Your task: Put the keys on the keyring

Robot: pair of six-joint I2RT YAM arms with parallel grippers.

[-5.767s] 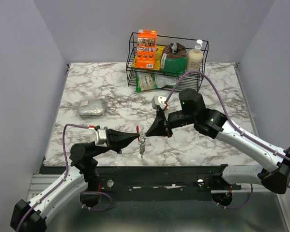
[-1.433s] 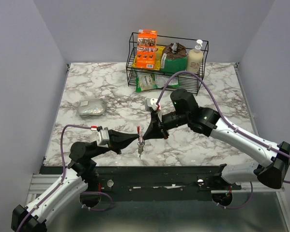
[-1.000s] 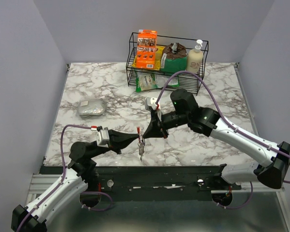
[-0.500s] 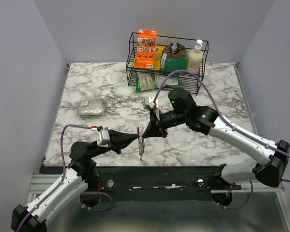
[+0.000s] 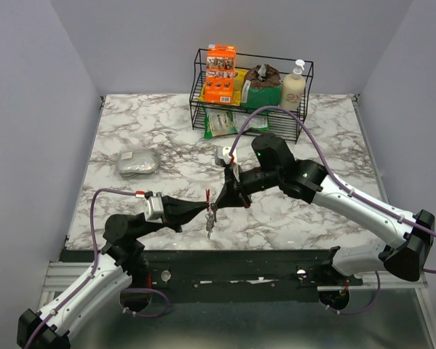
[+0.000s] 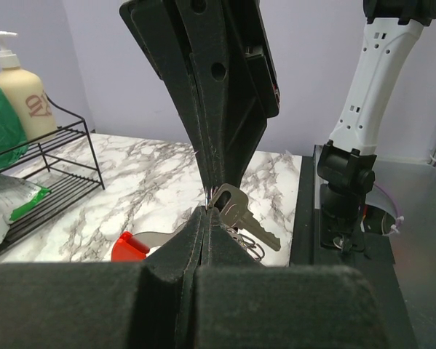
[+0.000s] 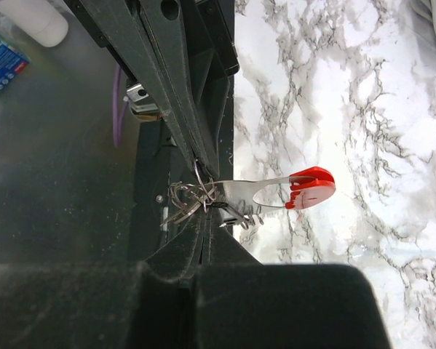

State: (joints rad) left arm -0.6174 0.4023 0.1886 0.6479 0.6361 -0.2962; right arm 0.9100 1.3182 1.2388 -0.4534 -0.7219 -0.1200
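My left gripper (image 5: 207, 208) and right gripper (image 5: 215, 203) meet tip to tip high above the table, both shut. A thin wire keyring (image 7: 199, 183) runs between the two sets of tips, and both appear to pinch it. A silver key (image 6: 241, 212) slants down beside the tips, with more wire loops (image 6: 250, 246) beneath it. A flat silver tag with a red end (image 7: 311, 187) sticks out sideways from the keyring. From above, the keys (image 5: 209, 225) dangle below the tips. Exactly which wire each pad grips is hidden.
A black wire rack (image 5: 200, 87) at the back holds an orange box (image 5: 220, 74), a green bag (image 5: 261, 93) and a soap bottle (image 5: 293, 87). A green-and-white packet (image 5: 226, 123) lies on its lower shelf. A grey pouch (image 5: 137, 162) lies at the left.
The right gripper has turned a little, still at the left gripper's tips. The left gripper and hanging keys have shifted slightly down. Both stayed shut.
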